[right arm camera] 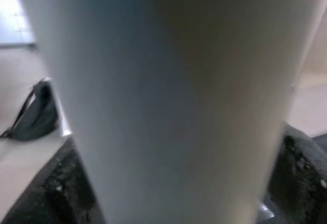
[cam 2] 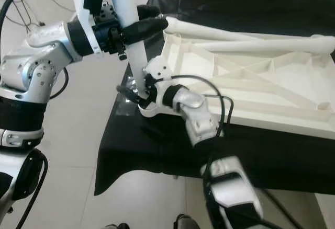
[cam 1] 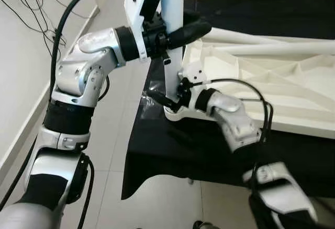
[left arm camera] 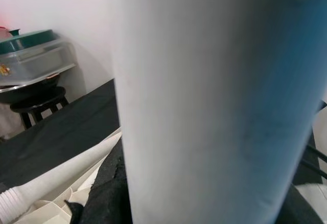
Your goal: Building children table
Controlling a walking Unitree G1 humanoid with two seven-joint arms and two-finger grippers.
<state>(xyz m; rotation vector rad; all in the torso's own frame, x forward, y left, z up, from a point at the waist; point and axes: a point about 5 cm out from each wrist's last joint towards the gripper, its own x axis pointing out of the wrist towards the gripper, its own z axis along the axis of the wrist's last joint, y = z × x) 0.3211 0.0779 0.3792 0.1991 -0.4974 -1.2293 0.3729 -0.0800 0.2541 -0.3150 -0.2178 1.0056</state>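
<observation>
Left gripper: you have it clamped on the upright table leg, high up the leg, well above the corner socket.
Right gripper: closed around the same leg low down, just above the socket.
Table leg: it stands upright with its foot in the socket, at the near-left corner of the upturned tabletop.
Tabletop: it lies underside up on the black cloth; two spare legs rest across its far edge.
Step in hand: seating this leg in its corner, as I judge it.
Next move: you likely need to keep the leg plumb and turn or press it home.
Head views: they give you both grips, the socket and the whole top.
Left wrist view: beyond the leg, it adds a ribbed leg end and a stool.
Right wrist view: a dark bag on the floor.
</observation>
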